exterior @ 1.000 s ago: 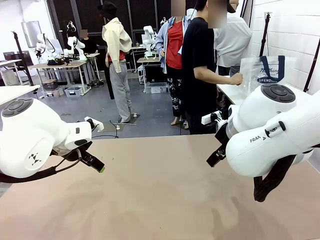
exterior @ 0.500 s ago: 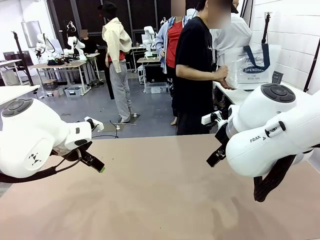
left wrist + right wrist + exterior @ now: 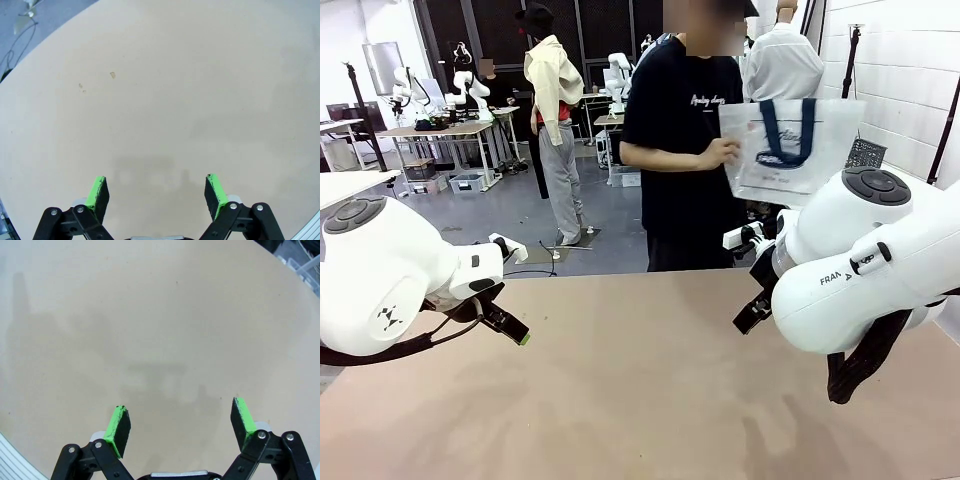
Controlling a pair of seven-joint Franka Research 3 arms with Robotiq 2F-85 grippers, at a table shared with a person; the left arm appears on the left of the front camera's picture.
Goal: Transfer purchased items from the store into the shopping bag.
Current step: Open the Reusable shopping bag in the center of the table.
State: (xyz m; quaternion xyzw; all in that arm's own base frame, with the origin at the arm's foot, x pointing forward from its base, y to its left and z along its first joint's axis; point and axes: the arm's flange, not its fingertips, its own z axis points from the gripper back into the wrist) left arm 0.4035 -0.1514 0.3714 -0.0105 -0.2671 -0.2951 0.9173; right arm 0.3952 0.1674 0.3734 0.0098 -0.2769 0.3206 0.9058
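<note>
On the left, the left gripper [image 3: 156, 184] hangs over the desk [image 3: 640, 390] with its fingers spread apart. Far, right of middle, a person's hand [image 3: 723, 152] holds the shopping bag [image 3: 790, 150] up in the air. The right gripper [image 3: 180, 412] is likewise spread apart.

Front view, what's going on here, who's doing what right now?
A person standing at the far side of the table holds the shopping bag up in one hand, off the tabletop. The left gripper and the right gripper both hang open above the tabletop, holding nothing. Neither arm has an item to pack at this moment.
</note>
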